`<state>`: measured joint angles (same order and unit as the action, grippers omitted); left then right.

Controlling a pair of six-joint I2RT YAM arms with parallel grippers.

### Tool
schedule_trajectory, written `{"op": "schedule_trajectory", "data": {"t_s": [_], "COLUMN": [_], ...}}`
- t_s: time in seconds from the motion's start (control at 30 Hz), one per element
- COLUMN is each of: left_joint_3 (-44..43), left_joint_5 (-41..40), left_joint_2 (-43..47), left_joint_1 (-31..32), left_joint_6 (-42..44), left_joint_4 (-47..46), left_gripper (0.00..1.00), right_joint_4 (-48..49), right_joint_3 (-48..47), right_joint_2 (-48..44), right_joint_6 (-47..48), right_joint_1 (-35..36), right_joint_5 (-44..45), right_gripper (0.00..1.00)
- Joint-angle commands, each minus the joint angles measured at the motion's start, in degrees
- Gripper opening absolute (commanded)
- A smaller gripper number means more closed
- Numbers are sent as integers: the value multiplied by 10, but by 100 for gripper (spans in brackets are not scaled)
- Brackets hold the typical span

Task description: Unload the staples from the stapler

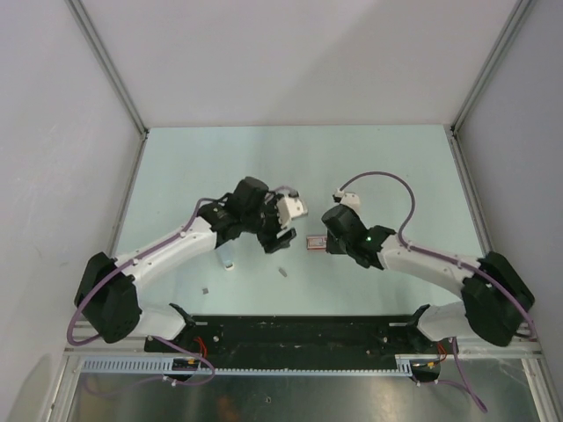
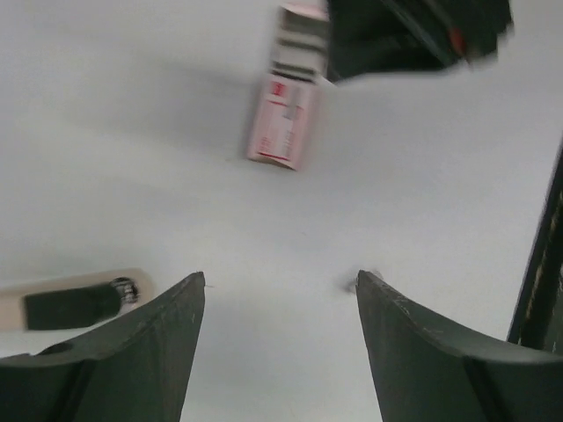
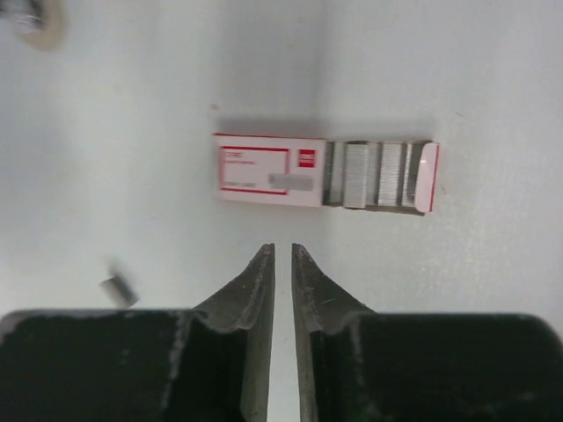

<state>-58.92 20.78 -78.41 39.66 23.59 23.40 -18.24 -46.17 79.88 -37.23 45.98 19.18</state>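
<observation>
The red-and-white box (image 3: pixel 271 170) lies flat on the surface (image 1: pixel 369 167) with its tray slid out, rows of staples (image 3: pixel 368 174) exposed, probably to receive unloaded strips. A loose staple strip (image 3: pixel 119 289) lies near the right tool (image 3: pixel 282 255), fingers almost together, empty. Left tool (image 2: pixel 280 286) spread, empty; stapler not identifiable.

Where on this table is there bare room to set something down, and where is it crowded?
Free: the far half of the table, beyond both arms, up to the back wall. Crowded: the middle, where the left hand, right hand and staple box meet, with loose staples nearer the bases.
</observation>
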Motion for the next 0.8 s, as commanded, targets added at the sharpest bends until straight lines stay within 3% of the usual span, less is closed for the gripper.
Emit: {"op": "schedule_trajectory", "data": {"t_s": [0.0, 0.2, 0.77], "left_joint_3": [54, 101, 52], "left_joint_5": [31, -23, -55], "left_joint_2": [26, -12, -131], "left_joint_1": [46, 80, 96], "left_joint_6": [168, 263, 233], "left_joint_4": [62, 68, 13], "left_gripper": [75, 76, 73], "right_joint_4": [28, 92, 110], "right_joint_3": [26, 100, 136], "right_joint_2": [-84, -155, -146], "right_joint_6": [2, -29, -58], "right_joint_1": [14, 24, 54], "right_joint_5": [10, -2, 30], "right_gripper": [21, 33, 34]}}
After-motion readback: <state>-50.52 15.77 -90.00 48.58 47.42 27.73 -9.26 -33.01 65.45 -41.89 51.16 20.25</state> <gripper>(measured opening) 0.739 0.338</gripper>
